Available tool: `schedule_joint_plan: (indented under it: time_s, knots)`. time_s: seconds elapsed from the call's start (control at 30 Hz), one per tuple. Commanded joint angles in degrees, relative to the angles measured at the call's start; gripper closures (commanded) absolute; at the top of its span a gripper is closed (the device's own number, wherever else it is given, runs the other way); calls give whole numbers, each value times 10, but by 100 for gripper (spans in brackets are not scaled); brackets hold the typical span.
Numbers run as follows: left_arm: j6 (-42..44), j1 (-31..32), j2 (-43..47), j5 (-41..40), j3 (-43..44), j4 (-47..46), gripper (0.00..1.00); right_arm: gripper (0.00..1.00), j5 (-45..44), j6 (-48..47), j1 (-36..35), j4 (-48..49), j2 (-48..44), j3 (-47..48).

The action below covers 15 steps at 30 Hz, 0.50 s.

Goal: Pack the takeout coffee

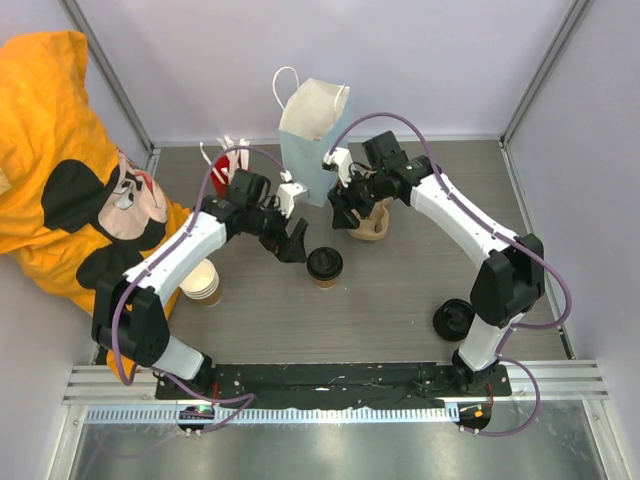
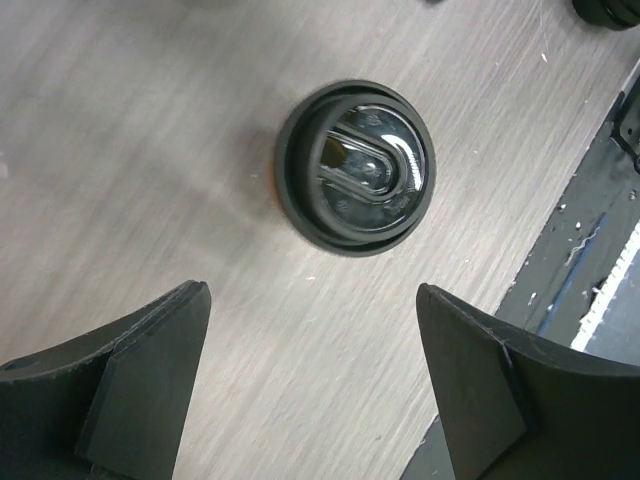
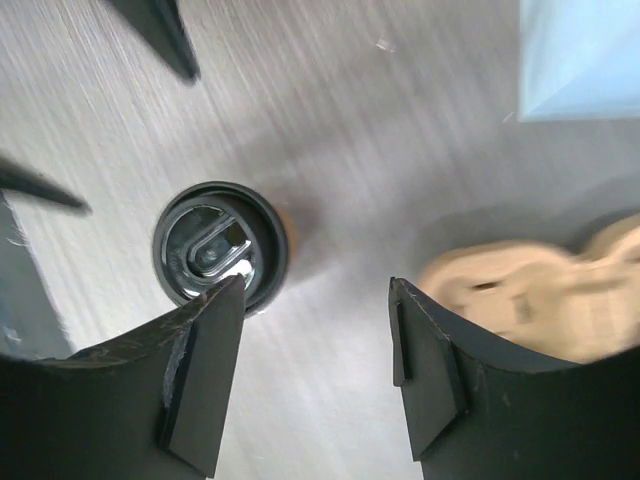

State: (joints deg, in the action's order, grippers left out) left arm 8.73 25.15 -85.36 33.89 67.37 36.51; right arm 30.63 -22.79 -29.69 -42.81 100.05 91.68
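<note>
Takeout coffee [image 1: 324, 264] stood upright on tabletop [image 1: 400, 300], near the paper bag [image 1: 305, 150]. Left gripper [image 1: 292, 240] was wide and empty beside it, right gripper [image 3: 315, 288] half-spread and empty. Grip below the lid, gently.

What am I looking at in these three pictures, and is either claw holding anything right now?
Two robot arms are bolted at the near edge of a table. The wide picture looks down from above and behind them. The other two come from cameras on each wrist, so the dark wedges there are that arm's own fingers. On the table: the takeout coffee with its black lid, a pale blue paper bag, a stack of lidless cups and loose lids. The left gripper and right gripper are both open, holding nothing.
</note>
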Motion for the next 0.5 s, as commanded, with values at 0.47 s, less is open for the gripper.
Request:
schedule_joint_plan:
  time_s: [0.47]
  knots:
    - [73, -210, 57, 23, 177, 143, 0, 42, -12, -350, -50, -183, 75, 129]
